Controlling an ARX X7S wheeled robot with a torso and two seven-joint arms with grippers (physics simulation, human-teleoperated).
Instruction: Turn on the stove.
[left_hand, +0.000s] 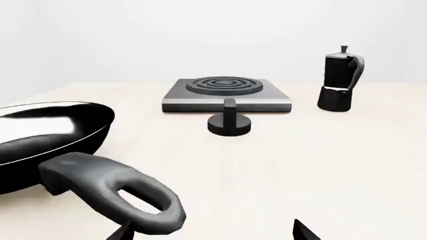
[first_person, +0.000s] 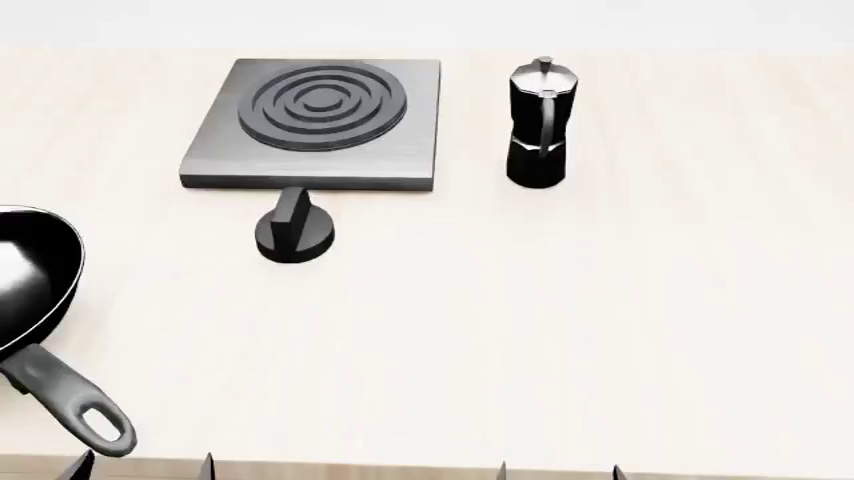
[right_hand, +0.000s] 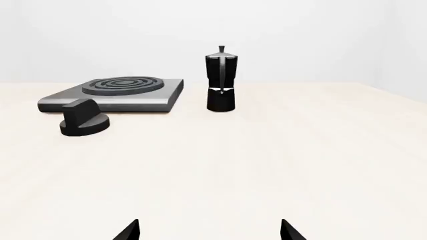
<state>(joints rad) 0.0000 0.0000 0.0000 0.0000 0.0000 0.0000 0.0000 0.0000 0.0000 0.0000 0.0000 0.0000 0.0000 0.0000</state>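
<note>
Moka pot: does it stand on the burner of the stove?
No, the moka pot stands on the table beside the stove, whose burner is bare.

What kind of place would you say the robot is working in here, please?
Probably a simulated kitchen counter: a pale wooden table carries a stove with a ring burner and a separate knob, a moka pot beside it, and a frying pan. Plain white surroundings show nothing more.

Only black, pointed fingers (right_hand: 131, 231), apparently plain, at frame edges.
</note>
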